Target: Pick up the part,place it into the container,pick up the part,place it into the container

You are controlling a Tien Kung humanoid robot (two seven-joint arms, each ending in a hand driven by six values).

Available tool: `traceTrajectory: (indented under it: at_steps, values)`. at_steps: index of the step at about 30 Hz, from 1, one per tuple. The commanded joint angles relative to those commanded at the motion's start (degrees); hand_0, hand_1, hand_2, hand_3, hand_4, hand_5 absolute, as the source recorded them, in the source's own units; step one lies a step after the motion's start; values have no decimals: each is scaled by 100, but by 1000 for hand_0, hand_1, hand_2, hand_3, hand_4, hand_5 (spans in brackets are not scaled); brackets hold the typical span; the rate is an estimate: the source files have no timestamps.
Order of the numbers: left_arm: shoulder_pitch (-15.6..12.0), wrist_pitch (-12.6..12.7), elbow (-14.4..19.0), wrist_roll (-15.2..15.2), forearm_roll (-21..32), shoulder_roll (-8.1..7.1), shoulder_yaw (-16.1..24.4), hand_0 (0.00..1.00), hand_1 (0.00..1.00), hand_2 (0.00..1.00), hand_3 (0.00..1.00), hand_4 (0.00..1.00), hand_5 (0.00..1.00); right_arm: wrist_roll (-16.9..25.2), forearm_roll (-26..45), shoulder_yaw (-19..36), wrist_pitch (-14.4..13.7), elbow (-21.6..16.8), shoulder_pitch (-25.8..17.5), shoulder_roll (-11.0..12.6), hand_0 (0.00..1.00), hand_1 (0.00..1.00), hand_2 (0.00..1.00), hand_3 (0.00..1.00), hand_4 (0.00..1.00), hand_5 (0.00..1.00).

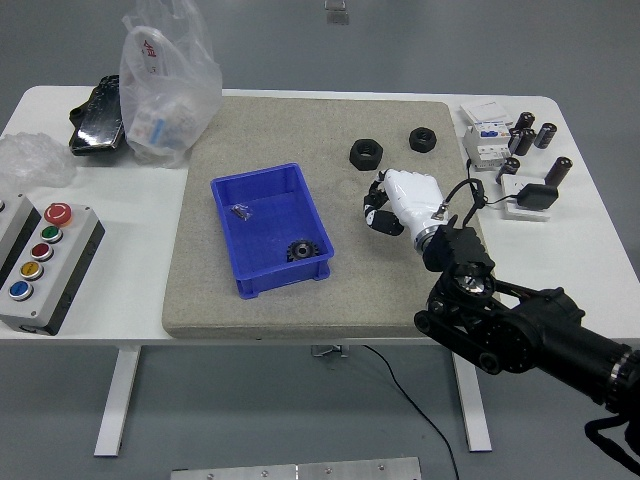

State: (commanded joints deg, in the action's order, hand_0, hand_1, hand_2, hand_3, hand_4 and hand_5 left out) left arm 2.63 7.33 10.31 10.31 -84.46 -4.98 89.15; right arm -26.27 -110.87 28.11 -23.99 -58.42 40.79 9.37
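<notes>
My right hand (402, 200) has its fingers (374, 212) curled in, gripping a small black part, hovering just at 5 o'clock of the nearer black nut (366, 153).

Right arm: a black, jointed robot arm (520, 330) enters from the lower right corner of the frame and runs up and to the left toward the centre right.
Right wrist: a black cylindrical wrist section (455, 255) sits right of centre, with a thin black cable looping beside it.
Right hand: a white-shelled five-fingered hand with black finger joints (398, 201) lies just right of the frame's centre, back of the hand facing up.
Right fingers: the black-jointed fingers (373, 212) curl downward and to the left under the palm, holding a small black part.
Left arm: out of the frame.
</notes>
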Motion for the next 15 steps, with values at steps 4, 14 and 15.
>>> traceTrajectory:
  at_steps: [4,14,15]
  values:
    - [-8,1,0,3,0,2,4,654,592,564,607,711,372,-70,-238,-48,-31,-582,11,64,336,399,293,344,120,66]
    - [8,-3,0,2,7,9,-7,654,592,565,607,713,376,-134,-746,-831,313,-1658,78,-76,546,665,661,643,114,228]
    - [6,-2,0,6,1,8,-1,654,592,565,607,713,376,-153,-758,-871,354,-1678,81,-77,546,665,661,643,114,228]
